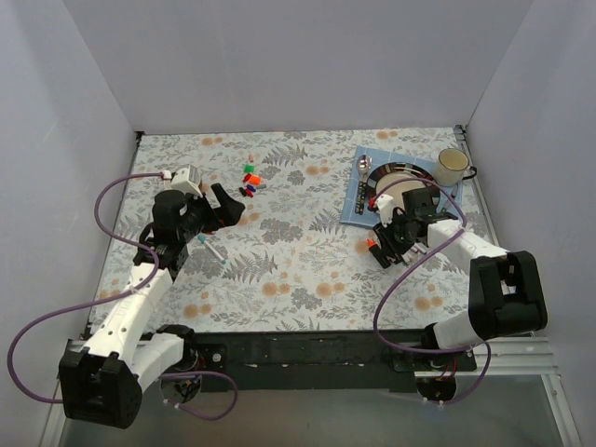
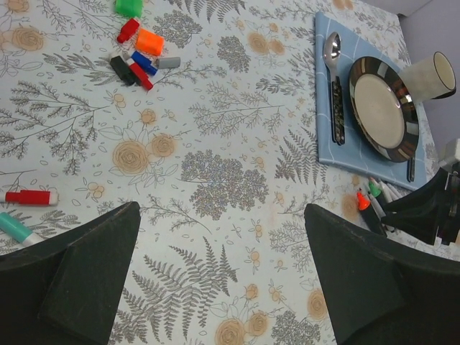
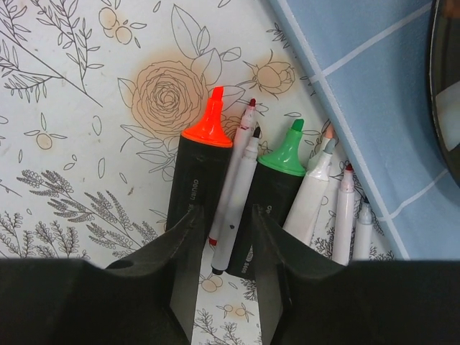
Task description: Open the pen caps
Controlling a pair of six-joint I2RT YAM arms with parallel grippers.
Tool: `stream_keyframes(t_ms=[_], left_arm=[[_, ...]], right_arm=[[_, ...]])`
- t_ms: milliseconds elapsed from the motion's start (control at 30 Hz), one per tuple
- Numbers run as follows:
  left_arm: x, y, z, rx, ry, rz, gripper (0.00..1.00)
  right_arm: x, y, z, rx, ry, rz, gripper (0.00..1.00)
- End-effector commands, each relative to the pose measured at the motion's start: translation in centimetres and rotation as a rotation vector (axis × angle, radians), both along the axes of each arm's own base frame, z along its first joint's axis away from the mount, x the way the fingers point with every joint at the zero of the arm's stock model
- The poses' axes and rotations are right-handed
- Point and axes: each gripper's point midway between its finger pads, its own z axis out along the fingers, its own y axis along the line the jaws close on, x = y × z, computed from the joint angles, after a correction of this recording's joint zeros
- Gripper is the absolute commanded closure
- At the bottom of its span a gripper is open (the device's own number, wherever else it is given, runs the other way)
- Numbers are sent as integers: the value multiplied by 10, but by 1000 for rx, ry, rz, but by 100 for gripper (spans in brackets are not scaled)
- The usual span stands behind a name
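Left gripper (image 2: 221,215): jaws wide apart above the worktop (image 2: 215,115).
Right gripper (image 3: 226,218): straddling slim pens (image 3: 241,172); grip unclear.
Pen caps (image 2: 149,42): clustered upper left.

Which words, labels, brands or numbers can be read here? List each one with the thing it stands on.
None can be quoted.
Black-barrelled marker with the orange tip: pale print along the barrel, too blurred to read.
Black-barrelled marker with the green tip: faint print on the barrel, also unreadable.
Loose coloured plastic caps, cream mug, dark-rimmed round plate and blue placemat: no text shows.
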Motion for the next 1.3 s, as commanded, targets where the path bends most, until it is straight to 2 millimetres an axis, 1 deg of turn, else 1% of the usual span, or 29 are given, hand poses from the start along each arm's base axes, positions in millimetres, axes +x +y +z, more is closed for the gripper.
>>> stream_keyframes(t_ms=[0,33,67,133,167,200,267,300,367,400,433,467,500,533,567,633,667,700,733,767,800,833,867,900,933,1000,1067,1133,1267], left_arm=[[-5,0,2,12,-18,-22,2],[-6,-1,0,12,-9,-26,2],[-8,-2,-3,4,2,-29,2],[-12,-2,-14,-4,41,-24,2],[-13,-2,-19,-23,64,-11,3],[-15,-1,-27,-31,94,5,5],[-14,-1,-40,-41,152,26,7],[-10,6,-46,-46,174,82,12],[-7,13,-63,-37,255,147,16],[-9,19,-75,-30,307,201,21],[-8,24,-80,-23,332,234,28],[-8,27,-90,-11,376,265,30],[-11,30,-97,-11,410,293,34],[-8,40,-98,17,409,351,39],[-8,45,-102,28,418,379,44],[-8,64,-109,74,430,485,48],[-4,68,-106,87,425,514,50],[-6,72,-115,112,466,533,50],[-3,74,-116,121,470,547,50],[5,79,-109,130,453,584,55],[4,82,-120,159,502,600,56],[6,87,-120,175,510,627,58],[13,93,-116,179,505,674,64],[14,96,-119,199,519,683,66],[15,99,-129,218,557,699,68],[20,100,-129,221,574,716,70],[22,100,-137,230,598,720,71],[26,101,-137,227,593,728,71],[24,105,-146,243,615,740,70]], right_arm=[[13,-1,23,21,-57,-8,59],[14,-1,26,28,-70,-1,59],[15,-1,35,40,-100,7,59],[13,7,46,82,-129,52,59],[11,10,56,105,-154,72,59],[6,19,63,150,-163,113,59],[2,25,74,189,-196,151,59],[0,30,78,215,-204,173,59],[-3,33,81,232,-210,187,59],[-5,35,82,244,-202,194,59],[-6,36,83,248,-202,199,60],[-7,38,83,259,-198,207,60],[-8,39,84,263,-197,211,60],[-9,40,84,269,-194,216,59],[-10,42,86,277,-195,223,60],[-13,46,86,284,-192,237,60],[-14,46,87,288,-192,238,60],[-15,48,86,289,-191,244,60],[-16,50,87,292,-188,252,60],[-17,51,87,295,-187,257,60],[-17,52,87,296,-188,260,60],[-18,53,87,297,-187,264,60],[-19,52,87,297,-186,263,60],[-19,53,88,298,-189,265,60],[-19,53,89,297,-192,265,60],[-19,53,90,298,-199,267,60],[-19,53,92,296,-206,267,59],[-19,52,92,296,-208,266,59],[-19,52,93,296,-210,268,59]])
